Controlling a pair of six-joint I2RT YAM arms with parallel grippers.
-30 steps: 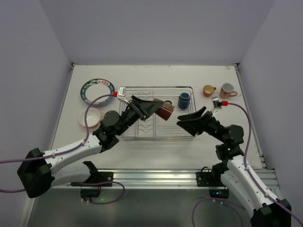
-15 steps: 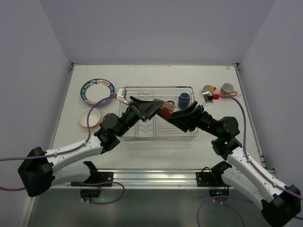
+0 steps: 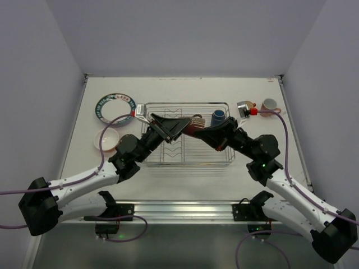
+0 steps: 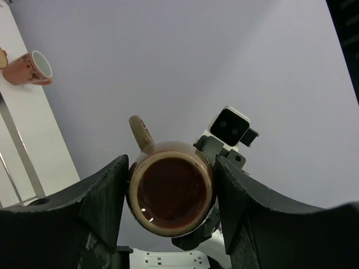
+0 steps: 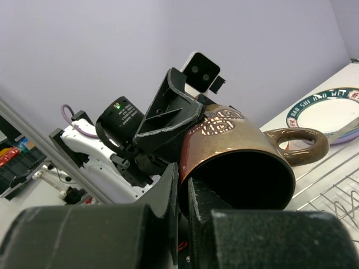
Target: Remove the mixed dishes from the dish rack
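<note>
Now swung in from right of dish rack [image 3: 224, 160] and apparently pinched right claw [image 5: 183, 188] onto rim of maroon mug [image 5: 224, 140], held aloft over rack in clamped left claw [image 3: 187, 125]; reads as handover.

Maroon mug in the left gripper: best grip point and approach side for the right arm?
Probably pinch the maroon mug's rim wall, one finger inside, coming from the mouth side. The mouth faces the right gripper, while the left gripper's fingers cover the body's sides.

Maroon-brown mug [image 5: 224, 140], pale motif, possibly latticed
</note>
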